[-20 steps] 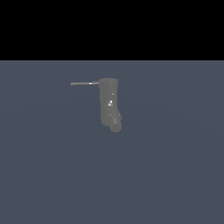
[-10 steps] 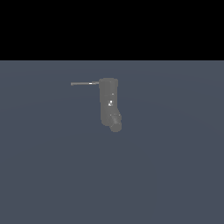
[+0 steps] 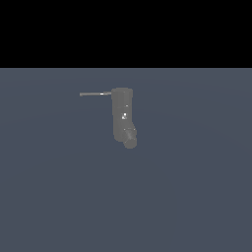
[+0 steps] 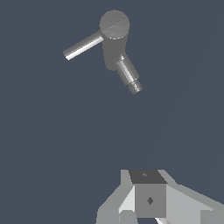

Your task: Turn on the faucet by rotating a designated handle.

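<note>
Standing upright on a flat blue-grey floor (image 3: 197,197), the faucet (image 3: 121,114) sits a bit above the centre of the exterior view, a matte grey cylinder w/ a small glint on its side. Nothing touches it. In the wrist view the same faucet (image 4: 114,33) shows from above: round top cap, body below it.

Next in size, the gripper (image 4: 148,210): only part of its pale grey body and a darker block show at the edge of the wrist view, well apart from the faucet. Fingertips are out of the picture, so can't tell how wide the pincer stands or whether it has hold of anything; prob. nothing, but that's not visible. No arm shows in the exterior view.

Then the handle (image 3: 95,93), a thin straight rod projecting level from the cylinder's top toward the exterior view's left. Wrist view shows the handle (image 4: 83,45) running out from under the cap, end bright.

Smallest, the spout stub (image 3: 130,139), short and round, at the cylinder's lower end, angled away from the handle.
</note>
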Robot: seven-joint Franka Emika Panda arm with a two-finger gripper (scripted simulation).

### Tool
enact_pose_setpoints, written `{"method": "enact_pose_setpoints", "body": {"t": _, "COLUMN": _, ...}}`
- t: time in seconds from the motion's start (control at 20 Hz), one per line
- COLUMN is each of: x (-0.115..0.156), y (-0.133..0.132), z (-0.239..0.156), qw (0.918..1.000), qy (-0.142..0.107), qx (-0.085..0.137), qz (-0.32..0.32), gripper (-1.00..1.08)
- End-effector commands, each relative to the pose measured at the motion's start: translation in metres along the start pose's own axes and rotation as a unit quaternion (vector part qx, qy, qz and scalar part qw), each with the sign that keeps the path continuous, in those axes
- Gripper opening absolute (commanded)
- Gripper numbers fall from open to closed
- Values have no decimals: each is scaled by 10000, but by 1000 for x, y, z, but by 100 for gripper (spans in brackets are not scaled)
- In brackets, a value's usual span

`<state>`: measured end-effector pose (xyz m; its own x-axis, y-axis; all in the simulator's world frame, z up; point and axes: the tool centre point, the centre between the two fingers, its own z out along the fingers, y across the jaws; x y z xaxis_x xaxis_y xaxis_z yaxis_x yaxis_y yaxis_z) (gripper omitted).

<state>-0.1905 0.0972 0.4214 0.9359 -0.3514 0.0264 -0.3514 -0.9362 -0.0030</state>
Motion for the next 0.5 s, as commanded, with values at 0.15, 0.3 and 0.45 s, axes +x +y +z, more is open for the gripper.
{"method": "enact_pose_setpoints", "body": {"t": 0.15, "x": 16, "y": -28, "z": 24, "qw": 9984, "qy": -18, "qx": 5, "qz": 563, "gripper": -100}}
{"method": "enact_pose_setpoints", "body": {"t": 0.3, "x": 25, "y": -42, "z": 37, "qw": 9963, "qy": -28, "qx": 6, "qz": 861, "gripper": -100}}
{"method": "enact_pose_setpoints", "body": {"t": 0.45, "x": 36, "y": -56, "z": 50, "qw": 9933, "qy": -37, "qx": 8, "qz": 1155, "gripper": -100}}
